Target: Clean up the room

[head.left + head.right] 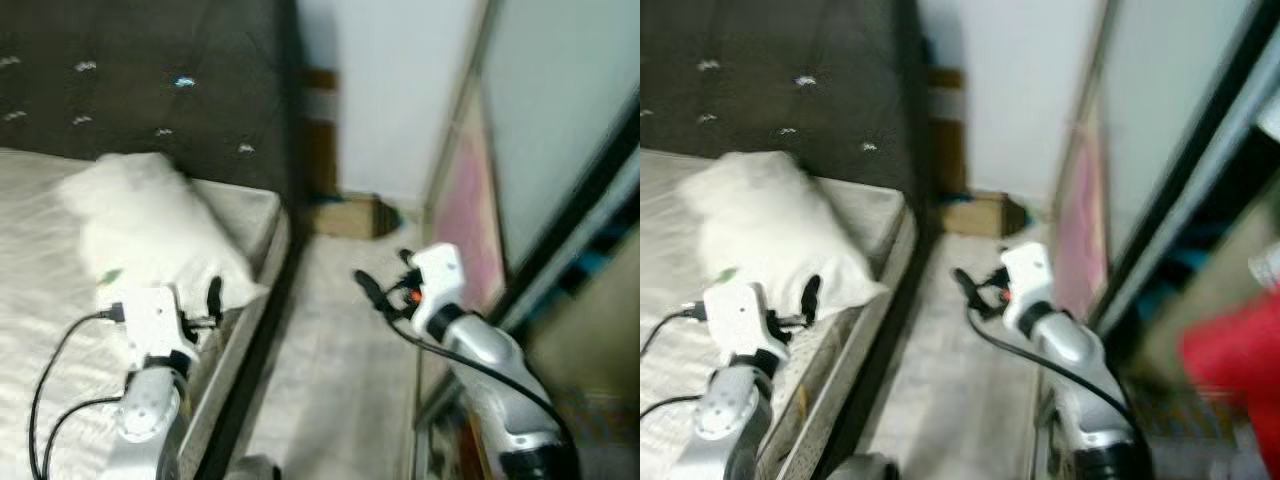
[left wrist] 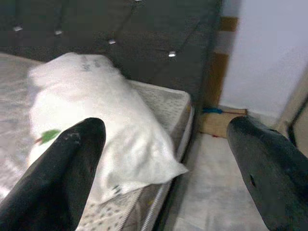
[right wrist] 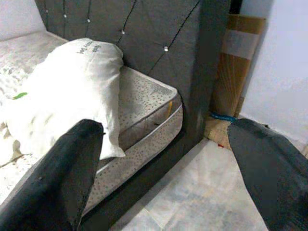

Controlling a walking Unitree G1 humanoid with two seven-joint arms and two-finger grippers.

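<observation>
Currently I hold both claws wide and empty. The white pillow (image 1: 150,225) lies on the bed (image 1: 40,300) near the mattress corner, its long axis running from the headboard (image 1: 150,70) toward the bed's foot. The left claw (image 1: 205,300) hovers just beside it; the right claw (image 1: 385,285) hangs over the floor (image 1: 330,370), well apart.

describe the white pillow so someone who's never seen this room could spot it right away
Start at the bed with the dark tufted headboard along the robot's left. The white pillow lies on the mattress near the headboard, close to the bed's edge by the floor aisle. It is the only plump white thing there, with small dark print at one end.
</observation>
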